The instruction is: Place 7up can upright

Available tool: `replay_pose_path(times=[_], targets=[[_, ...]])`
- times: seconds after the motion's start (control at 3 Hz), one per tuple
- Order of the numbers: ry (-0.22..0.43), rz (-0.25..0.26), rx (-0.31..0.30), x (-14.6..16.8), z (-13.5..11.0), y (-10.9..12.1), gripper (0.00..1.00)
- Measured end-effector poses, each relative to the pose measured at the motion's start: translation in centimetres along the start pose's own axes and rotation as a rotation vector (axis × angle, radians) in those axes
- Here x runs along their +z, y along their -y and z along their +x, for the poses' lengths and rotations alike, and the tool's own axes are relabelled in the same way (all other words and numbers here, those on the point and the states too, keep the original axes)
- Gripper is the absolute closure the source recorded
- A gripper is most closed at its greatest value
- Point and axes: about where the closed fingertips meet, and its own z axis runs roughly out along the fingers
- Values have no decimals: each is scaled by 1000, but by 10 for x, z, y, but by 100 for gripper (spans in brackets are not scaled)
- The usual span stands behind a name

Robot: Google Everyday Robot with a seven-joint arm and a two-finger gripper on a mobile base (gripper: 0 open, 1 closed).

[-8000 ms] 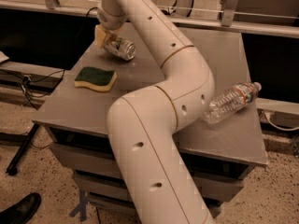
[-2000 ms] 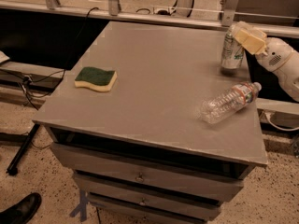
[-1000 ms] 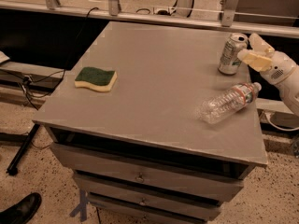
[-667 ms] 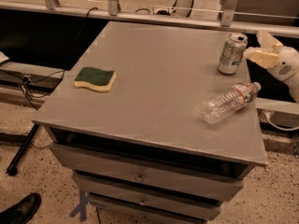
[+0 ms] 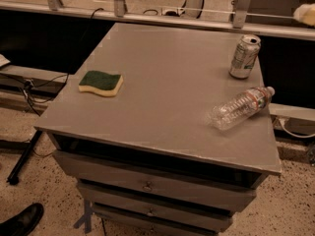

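Note:
The 7up can [image 5: 244, 56] stands upright near the far right corner of the grey table [image 5: 162, 77], shiny top end up, with nothing touching it. Only a pale tip of my gripper [image 5: 305, 14] shows at the upper right edge of the camera view. It hangs above and to the right of the can, well apart from it and off the table.
A clear plastic bottle [image 5: 238, 108] lies on its side just in front of the can. A green and yellow sponge [image 5: 101, 82] rests at the left side. Drawers [image 5: 147, 186] sit under the tabletop. A black shoe [image 5: 22, 222] and cables are on the floor at left.
The gripper has let go of the can and drawn back up and to the right, almost out of view. The can stays standing where it was set.

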Motion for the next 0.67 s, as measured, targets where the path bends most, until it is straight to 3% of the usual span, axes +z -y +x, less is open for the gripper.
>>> replay_pose_path(times=[0.33,0.67], targets=[[-1,-8,-39,8,-26,-14,0],[-1,-8,-34,8,-23,-13,0]])
